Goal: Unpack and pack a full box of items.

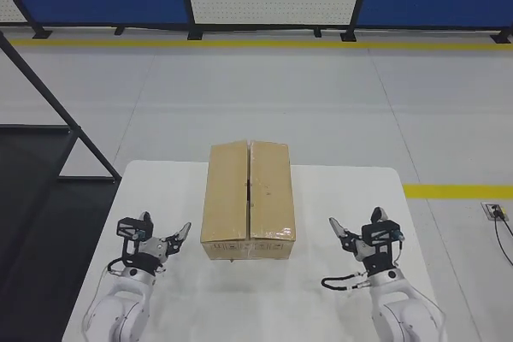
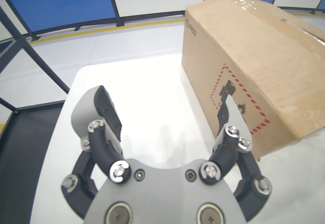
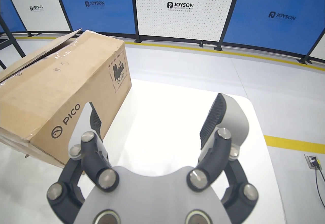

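Top view: one box (image 1: pixel 248 198) (cardboard), left gripper (image 1: pixel 166 225), right gripper (image 1: pixel 356 221).

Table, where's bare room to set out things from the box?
Bare table flanks the cardboard box on both sides, out to the side edges, and a band lies in front of it. Nearer corners are crowded: the left gripper and right gripper hang there, jaws open.
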{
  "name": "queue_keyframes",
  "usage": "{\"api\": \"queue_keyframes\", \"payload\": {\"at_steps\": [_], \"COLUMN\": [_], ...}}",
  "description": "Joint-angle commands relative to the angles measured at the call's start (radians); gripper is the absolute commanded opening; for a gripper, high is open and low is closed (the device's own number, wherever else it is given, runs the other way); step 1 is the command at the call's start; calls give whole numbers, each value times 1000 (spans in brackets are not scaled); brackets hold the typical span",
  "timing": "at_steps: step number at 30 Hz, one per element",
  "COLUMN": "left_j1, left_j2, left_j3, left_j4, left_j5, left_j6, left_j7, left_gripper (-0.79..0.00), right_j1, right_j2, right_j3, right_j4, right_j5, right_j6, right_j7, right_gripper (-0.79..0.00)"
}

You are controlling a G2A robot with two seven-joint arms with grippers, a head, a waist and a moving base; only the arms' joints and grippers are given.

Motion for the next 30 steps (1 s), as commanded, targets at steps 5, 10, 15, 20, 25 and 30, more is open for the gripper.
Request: {"api": "queue_keyframes", "payload": {"at_steps": [5, 10, 15, 20, 25, 30], "left_j1": [-14, -4, 13, 21, 13, 1], "left_j2": [-8, -11, -13, -17, -24, -32], "left_j3": [59, 82, 104, 137, 179, 214], "left_j4": [27, 8, -22, -39, -35, -37], "left_j5": [54, 76, 97, 115, 135, 149], "left_j6": [0, -10, -26, -39, -39, -40], "left_j7": [10, 14, 10, -4, -6, -7], "left_gripper": [0, 0, 0, 0, 0, 0], "right_j1": [-21, -64, -100, -100, -103, -100], "right_j2": [5, 17, 25, 25, 26, 26], "right_j3": [7, 29, 53, 53, 46, 7], "right_j4": [-10, -46, -82, -82, -97, -115], "right_j5": [-49, -148, -184, -184, -253, -454], "right_j6": [-82, -186, -237, -237, -217, -159], "right_j7": [-16, -57, -47, -47, -98, -165], "right_gripper": [0, 0, 0, 0, 0, 0]}}
